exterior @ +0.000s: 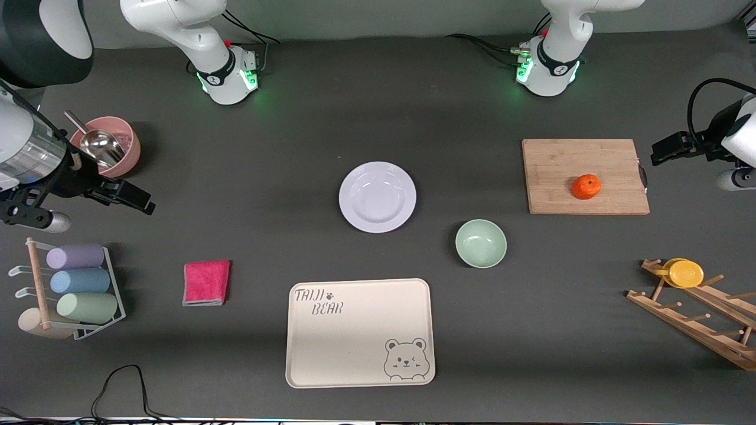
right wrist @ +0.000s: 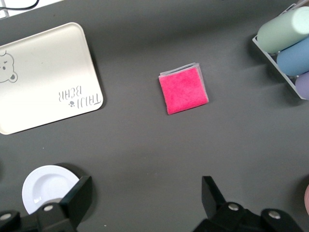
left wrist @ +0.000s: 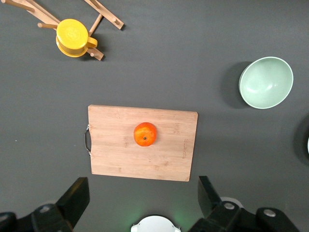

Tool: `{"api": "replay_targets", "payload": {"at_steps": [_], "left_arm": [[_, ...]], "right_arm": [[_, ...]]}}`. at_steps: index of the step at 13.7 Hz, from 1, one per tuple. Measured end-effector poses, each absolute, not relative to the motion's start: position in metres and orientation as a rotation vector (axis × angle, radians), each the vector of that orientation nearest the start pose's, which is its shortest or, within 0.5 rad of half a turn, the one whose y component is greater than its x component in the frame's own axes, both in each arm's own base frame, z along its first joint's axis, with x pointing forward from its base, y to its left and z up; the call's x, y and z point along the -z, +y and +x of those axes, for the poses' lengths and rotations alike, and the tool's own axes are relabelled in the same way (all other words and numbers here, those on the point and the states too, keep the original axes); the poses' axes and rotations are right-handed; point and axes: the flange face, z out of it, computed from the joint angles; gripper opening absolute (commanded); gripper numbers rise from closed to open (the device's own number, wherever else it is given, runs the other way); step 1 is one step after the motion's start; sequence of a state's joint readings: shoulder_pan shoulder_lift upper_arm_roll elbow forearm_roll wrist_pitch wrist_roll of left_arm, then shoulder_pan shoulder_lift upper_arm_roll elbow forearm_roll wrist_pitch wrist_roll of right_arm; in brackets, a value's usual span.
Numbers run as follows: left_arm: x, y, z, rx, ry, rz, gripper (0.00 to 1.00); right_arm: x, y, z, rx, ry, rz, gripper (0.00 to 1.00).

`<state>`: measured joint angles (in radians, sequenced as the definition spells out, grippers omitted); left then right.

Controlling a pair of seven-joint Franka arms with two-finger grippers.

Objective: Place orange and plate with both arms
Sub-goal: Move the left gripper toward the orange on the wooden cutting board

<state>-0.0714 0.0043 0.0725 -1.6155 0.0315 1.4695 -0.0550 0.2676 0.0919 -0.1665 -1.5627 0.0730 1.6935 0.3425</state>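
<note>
The orange [exterior: 586, 186] lies on a wooden cutting board [exterior: 555, 171] toward the left arm's end of the table. It also shows in the left wrist view [left wrist: 145, 134]. The white plate [exterior: 377, 196] lies flat mid-table, and part of it shows in the right wrist view [right wrist: 43, 186]. My left gripper [exterior: 670, 150] hangs open and empty in the air beside the board's handle end; in its wrist view the gripper [left wrist: 143, 198] is apart from the orange. My right gripper [exterior: 133, 198] is open and empty in the air near the pink bowl [exterior: 118, 154], and it also shows in its own wrist view [right wrist: 145, 193].
A pale green bowl [exterior: 481, 242] stands nearer the camera than the plate. A beige bear tray [exterior: 360, 332] lies at the front. A pink cloth [exterior: 206, 283], a rack of cups [exterior: 77, 283] and a wooden rack with a yellow cup [exterior: 685, 273] stand around.
</note>
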Motion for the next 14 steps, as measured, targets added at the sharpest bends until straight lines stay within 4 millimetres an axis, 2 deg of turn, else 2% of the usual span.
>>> {"api": "replay_targets", "payload": {"at_steps": [2, 4, 6, 10, 14], "left_arm": [[-0.592, 0.004, 0.538, -0.283, -0.089, -3.091, 1.00], [-0.594, 0.005, 0.530, -0.329, -0.091, -3.086, 1.00], [-0.600, 0.007, 0.516, -0.345, -0.096, -3.087, 1.00], [-0.596, 0.012, 0.468, -0.385, -0.099, -3.093, 1.00], [-0.574, 0.015, 0.410, -0.393, -0.094, -3.099, 1.00]], "right_arm": [[-0.587, 0.077, 0.588, 0.040, 0.364, -3.055, 1.00], [-0.588, 0.076, 0.588, 0.041, 0.369, -3.055, 1.00], [-0.587, 0.074, 0.588, 0.041, 0.375, -3.055, 1.00], [-0.585, 0.071, 0.589, 0.034, 0.383, -3.056, 1.00], [-0.581, 0.068, 0.591, 0.027, 0.392, -3.058, 1.00]]}}
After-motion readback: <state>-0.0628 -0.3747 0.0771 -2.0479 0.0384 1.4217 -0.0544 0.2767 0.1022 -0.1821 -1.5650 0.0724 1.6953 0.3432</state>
